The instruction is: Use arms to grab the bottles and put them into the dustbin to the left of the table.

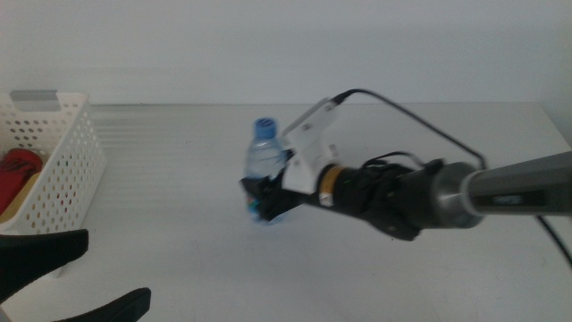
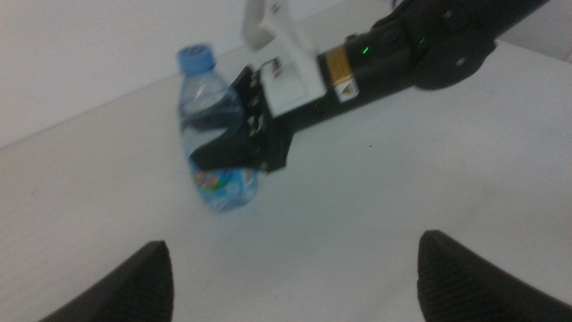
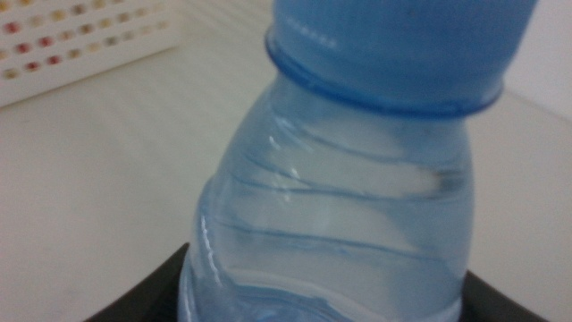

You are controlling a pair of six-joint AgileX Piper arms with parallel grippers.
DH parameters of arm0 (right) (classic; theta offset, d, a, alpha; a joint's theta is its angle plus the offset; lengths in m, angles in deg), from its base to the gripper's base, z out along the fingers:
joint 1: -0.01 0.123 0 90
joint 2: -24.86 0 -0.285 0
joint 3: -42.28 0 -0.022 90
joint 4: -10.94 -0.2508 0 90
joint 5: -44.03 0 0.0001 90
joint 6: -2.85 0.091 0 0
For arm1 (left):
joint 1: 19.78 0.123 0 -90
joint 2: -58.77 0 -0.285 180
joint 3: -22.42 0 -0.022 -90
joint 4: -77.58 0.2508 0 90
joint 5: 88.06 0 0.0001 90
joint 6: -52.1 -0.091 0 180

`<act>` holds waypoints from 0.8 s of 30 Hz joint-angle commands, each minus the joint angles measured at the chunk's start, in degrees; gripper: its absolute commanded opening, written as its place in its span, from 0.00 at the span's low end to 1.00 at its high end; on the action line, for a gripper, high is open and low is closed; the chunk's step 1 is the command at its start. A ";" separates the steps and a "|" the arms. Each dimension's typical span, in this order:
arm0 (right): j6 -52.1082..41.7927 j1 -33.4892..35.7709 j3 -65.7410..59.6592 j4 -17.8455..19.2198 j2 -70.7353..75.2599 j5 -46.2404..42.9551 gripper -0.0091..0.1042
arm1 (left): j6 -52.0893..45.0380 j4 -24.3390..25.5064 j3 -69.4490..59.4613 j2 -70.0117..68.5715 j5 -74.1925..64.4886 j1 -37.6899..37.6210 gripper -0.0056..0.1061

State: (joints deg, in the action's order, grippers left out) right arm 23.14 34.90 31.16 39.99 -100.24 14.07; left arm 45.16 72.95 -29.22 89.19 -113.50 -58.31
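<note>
We find the right pincer (image 1: pixel 265 199) clamped on the upright water bottle (image 1: pixel 264 161) at frame centre above the counter (image 1: pixel 179 250). The basket (image 1: pixel 63 170) lies far left; the left pincer (image 1: pixel 71 277), jaws apart, waits nearer it.

Pale wall (image 1: pixel 268 45) is one non-task thing in view. Stands beyond right tool (image 1: pixel 268 199), past far edge of tabletop (image 1: pixel 179 259), well apart from tool. Uniform off-white, matte. Left wrist view shows same wall as blurred grey-white band behind that tool.
</note>
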 commanded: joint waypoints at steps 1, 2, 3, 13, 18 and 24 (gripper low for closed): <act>0.31 1.97 4.12 0.13 1.98 -6.08 0.08 | 0.54 -0.26 1.61 0.46 3.92 -0.26 0.86; 0.23 2.68 4.79 0.13 1.25 -6.15 0.08 | 0.54 -0.26 1.61 0.46 3.92 -0.26 0.86; 0.23 3.14 5.25 0.13 0.72 -6.15 0.08 | 0.54 -0.26 1.61 0.46 3.92 -0.26 0.86; -3.10 6.84 8.29 -0.35 -2.95 -6.72 0.12 | 0.54 -0.26 1.61 0.46 3.87 -0.26 0.86; -2.98 7.66 8.22 -1.53 -3.08 -7.93 0.36 | 0.54 -0.26 1.61 0.46 3.87 -0.26 0.86; -1.39 7.84 7.90 -1.59 -2.64 -7.67 0.86 | 0.54 -0.26 1.61 0.46 3.87 -0.26 0.86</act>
State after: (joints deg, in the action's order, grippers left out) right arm 21.10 42.50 37.64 39.18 -106.83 10.74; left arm 45.16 72.95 -29.22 89.19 -113.50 -58.31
